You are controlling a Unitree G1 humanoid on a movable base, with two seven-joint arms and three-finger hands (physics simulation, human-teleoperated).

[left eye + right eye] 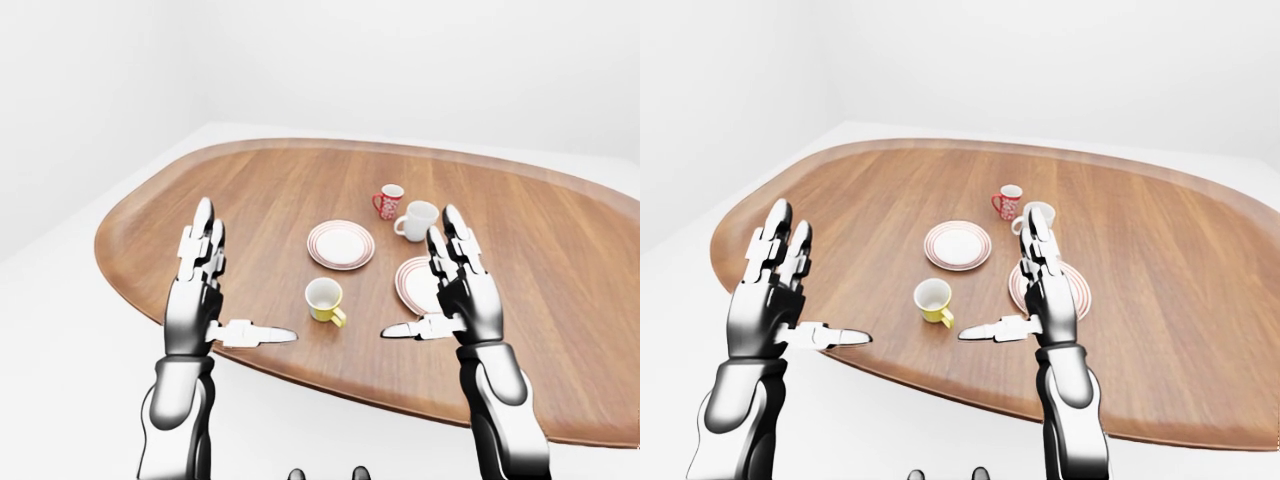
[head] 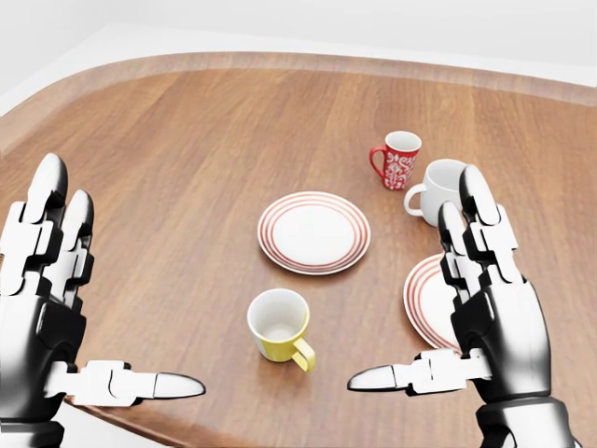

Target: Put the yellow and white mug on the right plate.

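Left hand [image 2: 56, 308] and right hand [image 2: 476, 308]: both raised over the near edge of the table [image 2: 168, 149], fingers spread, thumbs pointing inward, holding nothing. Yellow and white mug [image 2: 279, 325]: upright on the table between the hands, handle toward the lower right in the head view. Right plate [image 2: 425, 301]: partly hidden behind the right hand. Left plate [image 2: 313, 232]: beyond the mug. Farthest: white mug [image 2: 437, 191] and red mug [image 2: 398, 160], close together.

Yel/white mug [image 2: 278, 324] upright, left of plate [image 2: 424, 299]
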